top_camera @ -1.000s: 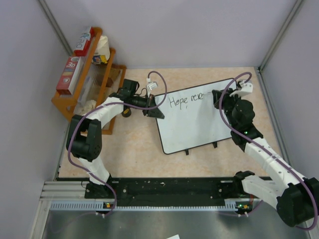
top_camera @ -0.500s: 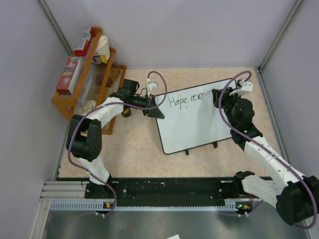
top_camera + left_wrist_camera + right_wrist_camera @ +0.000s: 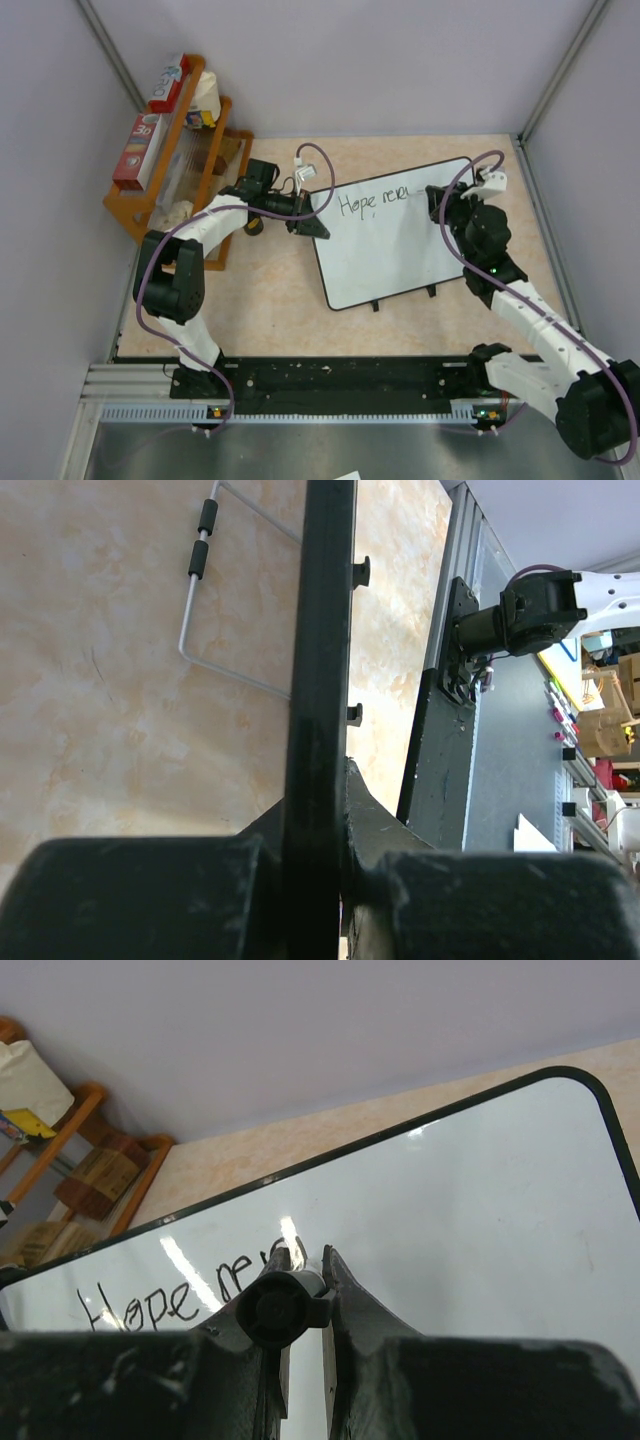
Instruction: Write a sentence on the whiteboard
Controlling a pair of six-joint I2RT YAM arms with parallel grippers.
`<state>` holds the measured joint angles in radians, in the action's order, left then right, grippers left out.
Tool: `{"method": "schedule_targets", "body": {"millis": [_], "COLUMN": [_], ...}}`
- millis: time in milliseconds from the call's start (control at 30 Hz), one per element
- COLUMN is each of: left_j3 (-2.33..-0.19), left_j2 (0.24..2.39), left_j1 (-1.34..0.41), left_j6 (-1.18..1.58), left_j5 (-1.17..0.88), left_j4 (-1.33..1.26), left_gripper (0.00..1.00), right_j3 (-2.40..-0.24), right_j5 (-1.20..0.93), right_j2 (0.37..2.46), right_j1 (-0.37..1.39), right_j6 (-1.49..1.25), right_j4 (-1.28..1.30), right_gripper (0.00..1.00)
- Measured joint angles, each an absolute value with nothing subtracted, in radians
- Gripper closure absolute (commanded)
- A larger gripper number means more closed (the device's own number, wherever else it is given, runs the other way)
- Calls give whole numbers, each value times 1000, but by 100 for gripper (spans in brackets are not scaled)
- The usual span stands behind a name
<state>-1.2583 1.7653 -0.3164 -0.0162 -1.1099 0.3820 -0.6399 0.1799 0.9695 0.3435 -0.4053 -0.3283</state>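
Observation:
The whiteboard (image 3: pixel 385 255) lies tilted on the table, its black rim and two small feet (image 3: pixel 376 304) showing. The sentence (image 3: pixel 372 203) reads "Hope, rere" in thin dark writing along its far edge. My left gripper (image 3: pixel 318 228) is shut on the board's left rim, seen as a black bar (image 3: pixel 320 660) between the jaws of that gripper (image 3: pixel 325 810). My right gripper (image 3: pixel 437 200) is shut on a marker (image 3: pixel 278 1305) with a white barrel and black end cap. The marker's tip is at the board just right of the last letters (image 3: pixel 245 1278). The board's white surface (image 3: pixel 470 1200) fills part of the right wrist view.
A wooden rack (image 3: pixel 165 190) with boxed rolls (image 3: pixel 138 150) stands at the back left, also seen in the right wrist view (image 3: pixel 95 1165). Purple-grey walls close in the table. A black rail (image 3: pixel 320 380) runs along the near edge. A wire stand (image 3: pixel 232 600) shows behind the board.
My right gripper with the marker has shifted slightly towards the near side. The left gripper and the board have not moved.

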Motion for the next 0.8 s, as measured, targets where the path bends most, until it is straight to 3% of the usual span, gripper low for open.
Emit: {"method": "schedule_targets", "body": {"millis": [800], "left_j3": [-1258], "left_j2": [1765], "left_j1": [-316], "left_j6": [-10], "left_j5": [-1106], "left_j4": [389], "left_gripper": [100], "right_j3": [-661], "right_j5": [175], "right_j2": [1000], "right_j1": [344], "right_j6": [-414], "right_j4": [-339], "right_gripper": [100]}}
